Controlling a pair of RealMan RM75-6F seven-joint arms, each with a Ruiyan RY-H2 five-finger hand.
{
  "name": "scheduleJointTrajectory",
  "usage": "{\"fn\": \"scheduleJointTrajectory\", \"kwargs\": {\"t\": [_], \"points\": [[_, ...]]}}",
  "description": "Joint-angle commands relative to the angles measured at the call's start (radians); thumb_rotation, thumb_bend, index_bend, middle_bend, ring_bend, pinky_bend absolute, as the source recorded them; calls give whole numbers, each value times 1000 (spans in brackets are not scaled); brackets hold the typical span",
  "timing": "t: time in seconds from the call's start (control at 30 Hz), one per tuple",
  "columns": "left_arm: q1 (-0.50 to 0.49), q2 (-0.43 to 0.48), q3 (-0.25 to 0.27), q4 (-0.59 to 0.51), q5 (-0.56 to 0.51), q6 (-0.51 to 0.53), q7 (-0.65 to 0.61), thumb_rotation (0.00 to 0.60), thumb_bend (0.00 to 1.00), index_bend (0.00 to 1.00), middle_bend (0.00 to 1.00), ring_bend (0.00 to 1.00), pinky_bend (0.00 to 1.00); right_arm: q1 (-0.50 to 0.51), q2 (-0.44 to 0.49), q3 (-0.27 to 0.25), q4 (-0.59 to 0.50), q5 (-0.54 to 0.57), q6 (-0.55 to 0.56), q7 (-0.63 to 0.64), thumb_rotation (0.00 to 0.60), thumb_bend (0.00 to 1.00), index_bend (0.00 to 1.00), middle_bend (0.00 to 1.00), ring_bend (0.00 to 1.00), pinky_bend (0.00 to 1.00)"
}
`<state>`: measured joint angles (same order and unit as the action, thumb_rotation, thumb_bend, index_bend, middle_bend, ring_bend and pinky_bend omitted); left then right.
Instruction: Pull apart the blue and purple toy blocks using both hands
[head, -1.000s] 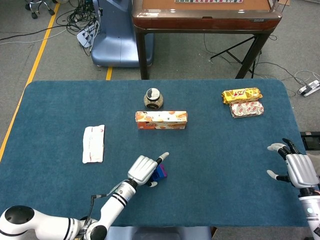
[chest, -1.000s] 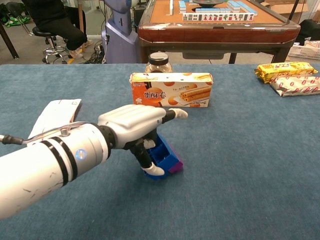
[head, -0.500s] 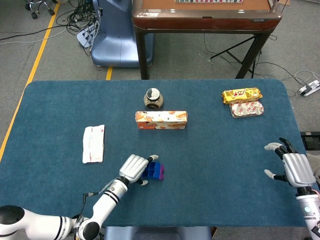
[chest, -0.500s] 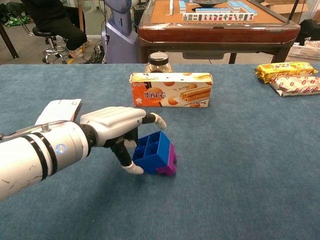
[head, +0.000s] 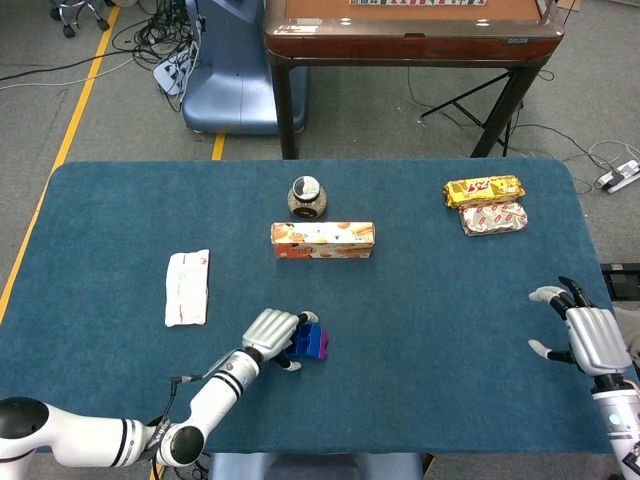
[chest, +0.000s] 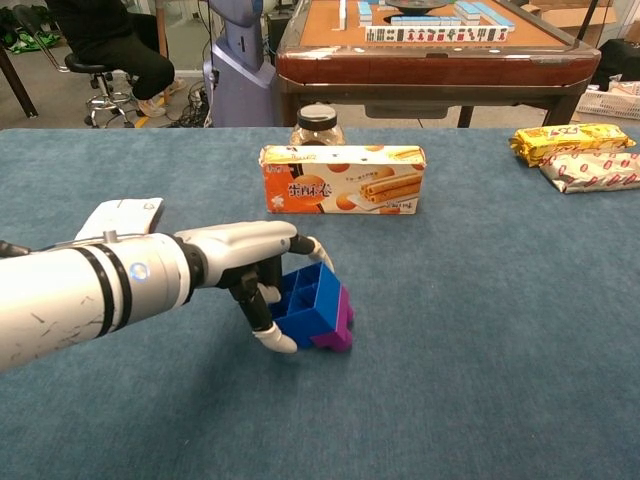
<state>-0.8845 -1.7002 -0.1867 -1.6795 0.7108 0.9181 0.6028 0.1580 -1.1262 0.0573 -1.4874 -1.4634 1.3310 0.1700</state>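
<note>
The blue block (head: 308, 337) (chest: 306, 300) and the purple block (head: 323, 346) (chest: 344, 314) are still joined and lie on the blue table near its front edge, left of centre. The blue one is tipped so its hollow underside faces the chest view, with the purple one on its right side. My left hand (head: 270, 334) (chest: 248, 258) reaches around the blue block from the left, fingers apart at its far and near sides. My right hand (head: 588, 335) hovers open at the table's right edge, far from the blocks, and shows only in the head view.
An orange biscuit box (head: 323, 240) (chest: 342, 180) lies behind the blocks, with a jar (head: 306, 197) (chest: 317, 125) beyond it. A white packet (head: 187, 288) (chest: 120, 220) lies at the left. Two snack packs (head: 485, 190) (chest: 570, 140) sit at the back right. A wooden table stands beyond the far edge.
My left hand has drawn back to the left and the joined blocks have turned a little on the table. Its fingers stand apart on either side of the block. The right hand barely shifted.
</note>
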Motion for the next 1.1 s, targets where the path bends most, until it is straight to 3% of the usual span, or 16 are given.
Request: {"fn": "scheduleJointTrajectory", "kwargs": {"t": [0.03, 0.6, 1.1], "points": [[-4, 6, 1, -4, -1, 5, -10, 600, 0, 294, 1000, 944, 1000, 1, -2, -1, 4, -1, -2, 2, 600, 89, 312, 283, 292, 420], [-12, 3, 14, 22, 7, 29, -74, 600, 0, 401, 1000, 944, 1000, 7, -8, -3, 6, -3, -10, -2, 600, 89, 312, 283, 292, 420], [0, 2, 21, 26, 26, 54, -119, 600, 0, 553, 1000, 945, 1000, 13, -12, 1, 5, -6, -9, 3, 600, 89, 312, 288, 292, 420]]}}
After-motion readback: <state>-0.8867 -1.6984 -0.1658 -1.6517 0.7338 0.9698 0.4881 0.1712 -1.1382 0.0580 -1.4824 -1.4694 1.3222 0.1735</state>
